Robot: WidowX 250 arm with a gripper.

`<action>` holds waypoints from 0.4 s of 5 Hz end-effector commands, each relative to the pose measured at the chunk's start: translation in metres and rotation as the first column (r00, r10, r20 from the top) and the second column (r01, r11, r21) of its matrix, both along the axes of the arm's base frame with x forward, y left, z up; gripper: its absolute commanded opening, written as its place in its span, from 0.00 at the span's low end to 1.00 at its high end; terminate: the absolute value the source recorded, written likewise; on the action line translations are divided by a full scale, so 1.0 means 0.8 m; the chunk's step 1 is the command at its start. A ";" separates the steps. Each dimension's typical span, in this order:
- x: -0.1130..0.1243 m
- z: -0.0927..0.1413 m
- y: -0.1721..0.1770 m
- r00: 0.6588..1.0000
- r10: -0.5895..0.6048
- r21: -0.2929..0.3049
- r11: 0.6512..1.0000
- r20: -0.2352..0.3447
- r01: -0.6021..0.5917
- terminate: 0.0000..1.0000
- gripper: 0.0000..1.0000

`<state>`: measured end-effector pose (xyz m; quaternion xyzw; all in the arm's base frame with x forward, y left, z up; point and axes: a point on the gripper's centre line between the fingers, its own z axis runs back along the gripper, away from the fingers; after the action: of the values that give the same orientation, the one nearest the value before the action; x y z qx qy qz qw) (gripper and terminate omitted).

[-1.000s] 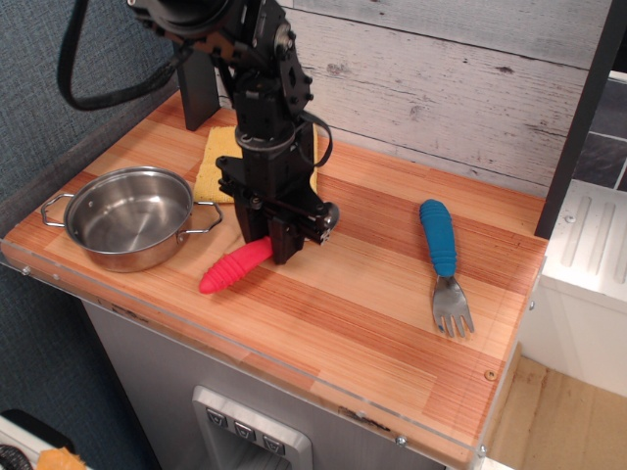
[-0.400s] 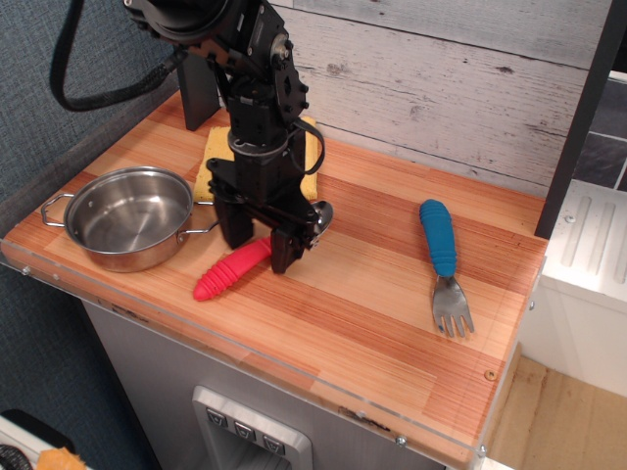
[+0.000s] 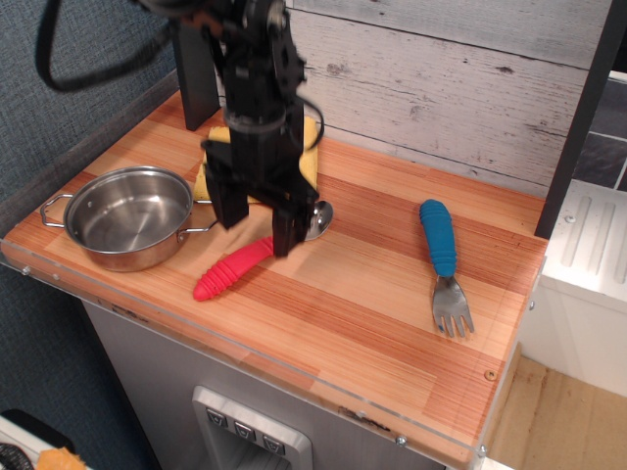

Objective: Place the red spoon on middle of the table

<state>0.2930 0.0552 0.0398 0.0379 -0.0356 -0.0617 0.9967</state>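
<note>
So we've got the red spoon (image 3: 235, 267), the one with the thick ribbed red-pink rubbery handle and shiny metal bowl, lying flat on the striped orange-brown wood laminate table (image 3: 382, 304). It sits a bit left of the middle, handle pointing toward the front-left edge, bowl end up near the centre. Nothing is gripping it.

Right above it we see the black robot gripper (image 3: 253, 233), fingers spread apart and empty, one finger on each side of the spoon's upper handle and lifted clear of it. The right finger (image 3: 282, 231) hangs in front of the spoon's neck, so that bit is partly hidden from us.

Just left of the spoon sits a round stainless steel pot with two loop handles (image 3: 129, 217), near the front-left corner. Behind the gripper, a yellow sponge cloth (image 3: 210, 162) lies flat, mostly covered by the arm. Well off to the right we've got a metal fork with a chunky blue handle (image 3: 443, 262), tines toward the front edge.
</note>
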 end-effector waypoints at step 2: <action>0.025 0.062 -0.044 0.959 0.277 -0.094 0.958 0.069 -0.270 0.00 1.00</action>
<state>0.3081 0.0354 0.0754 0.0011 -0.0498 0.0807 0.9955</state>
